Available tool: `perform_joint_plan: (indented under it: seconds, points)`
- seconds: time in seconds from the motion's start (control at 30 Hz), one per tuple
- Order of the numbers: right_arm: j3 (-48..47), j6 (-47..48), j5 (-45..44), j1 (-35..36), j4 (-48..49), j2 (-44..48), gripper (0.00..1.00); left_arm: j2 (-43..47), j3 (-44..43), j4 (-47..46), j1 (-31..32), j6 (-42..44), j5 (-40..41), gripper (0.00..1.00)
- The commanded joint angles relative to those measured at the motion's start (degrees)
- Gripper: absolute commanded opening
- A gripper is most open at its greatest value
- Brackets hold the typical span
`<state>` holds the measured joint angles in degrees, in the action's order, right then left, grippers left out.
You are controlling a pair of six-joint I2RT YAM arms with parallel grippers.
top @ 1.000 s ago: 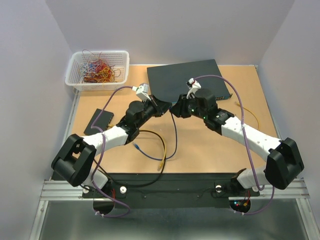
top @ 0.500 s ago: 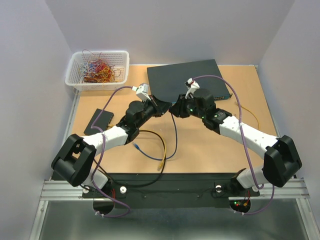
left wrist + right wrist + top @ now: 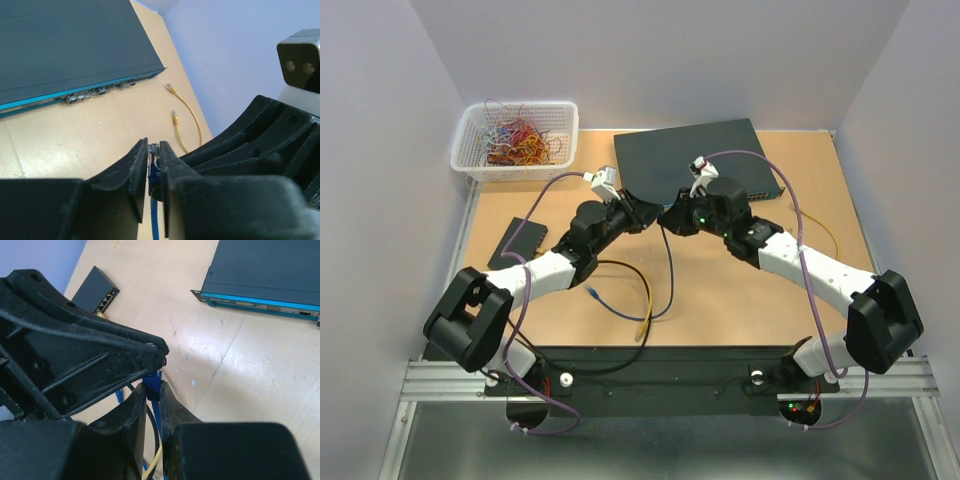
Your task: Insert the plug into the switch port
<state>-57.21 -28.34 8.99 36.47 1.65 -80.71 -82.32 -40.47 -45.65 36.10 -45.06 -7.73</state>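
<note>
The dark network switch (image 3: 695, 155) lies at the back of the table, its port row facing the arms (image 3: 100, 91); it also shows in the right wrist view (image 3: 270, 270). My left gripper (image 3: 645, 215) and right gripper (image 3: 670, 216) meet tip to tip just in front of the switch. The left gripper (image 3: 153, 146) is opening, letting go of the blue cable's plug (image 3: 153, 162), clear tip pointing toward the switch. The right gripper (image 3: 152, 388) is shut on the same plug's blue boot (image 3: 152, 380), right under the left fingers. The plug is short of the ports.
A white basket of coloured wires (image 3: 515, 140) stands at the back left. A small black device (image 3: 517, 243) lies at the left. The blue cable's other end (image 3: 592, 293), a yellow cable (image 3: 645, 300) and a black cable loop lie in front. Another yellow cable (image 3: 187, 120) lies at the right.
My right gripper has shifted a little left and closer against the left gripper. The left arm has stayed put.
</note>
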Motion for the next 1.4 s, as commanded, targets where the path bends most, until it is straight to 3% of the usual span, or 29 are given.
perform_joint_plan:
  seconds: [0.0, 0.1, 0.37, 0.83, 1.37]
  points:
    - [0.43, -0.23, -3.36, 0.18, 2.05, 0.29, 0.0, -0.38, 0.91, -3.13, -1.73, 0.14, -1.94, 0.39]
    - [1.31, 0.74, -5.12, 0.18, 0.46, 0.11, 0.01, -1.26, 1.44, -3.04, -5.15, 0.93, -4.48, 0.5]
    - [-1.76, 2.32, -7.06, -1.48, -6.82, -6.64, 0.01, -5.91, 0.13, -2.43, -13.68, 5.76, -9.59, 0.52]
    - [-12.31, 4.69, -10.3, -4.83, -15.53, -20.71, 0.01, -20.33, -14.02, 6.36, -16.5, 17.1, -6.87, 0.5]
    - [-23.91, 8.73, -18.57, -6.59, -19.58, -33.63, 0.0, -24.63, -14.46, 6.89, -16.59, 23.17, -7.65, 0.47]
